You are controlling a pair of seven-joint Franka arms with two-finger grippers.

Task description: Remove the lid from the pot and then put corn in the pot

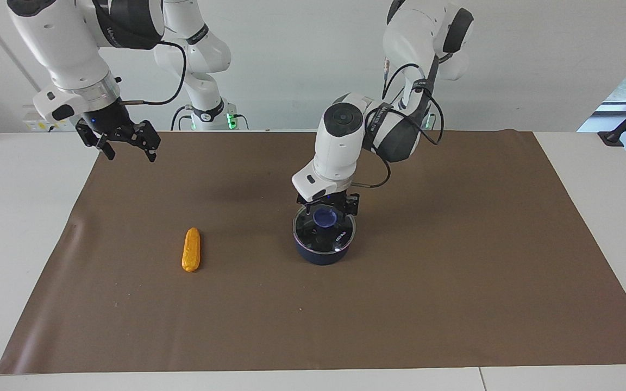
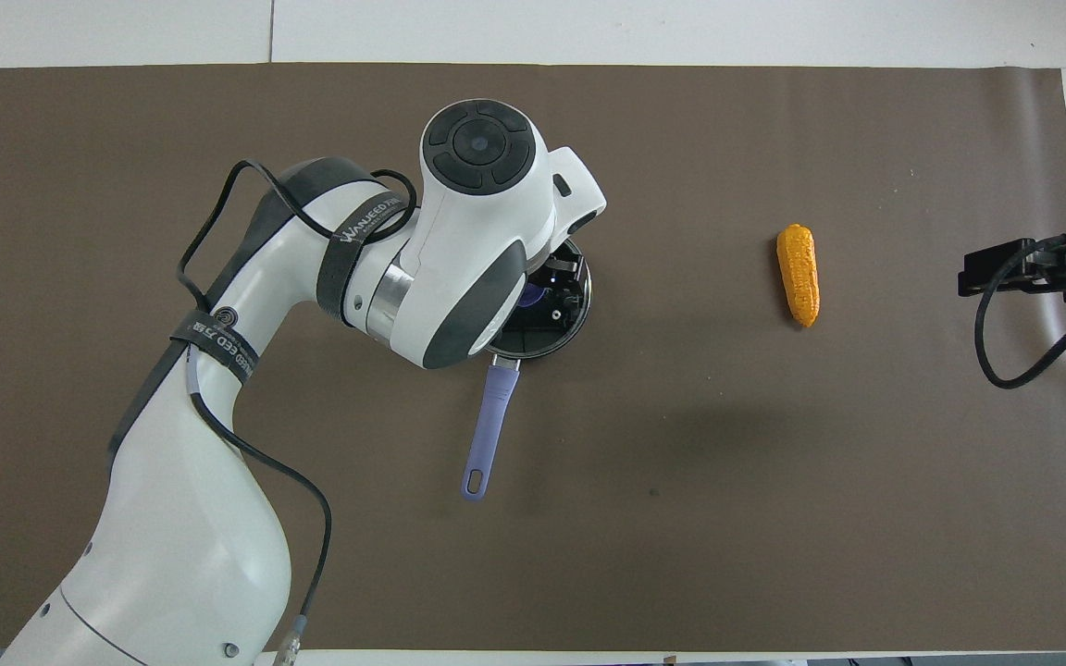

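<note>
The dark blue pot (image 1: 321, 254) stands mid-table with its glass lid (image 1: 341, 234) on it and its light blue handle (image 2: 489, 425) pointing toward the robots. My left gripper (image 1: 326, 213) is down over the lid, open, its fingers either side of the blue knob (image 1: 325, 218). In the overhead view the left arm covers most of the pot (image 2: 559, 335). The orange-yellow corn (image 1: 191, 250) lies on the mat toward the right arm's end, and it also shows in the overhead view (image 2: 799, 275). My right gripper (image 1: 128, 153) is open and empty, waiting in the air over the mat's edge at its own end.
A brown mat (image 1: 454, 304) covers most of the white table (image 1: 14, 228). The left arm's cable (image 2: 218, 277) loops beside the pot. Nothing else lies on the mat.
</note>
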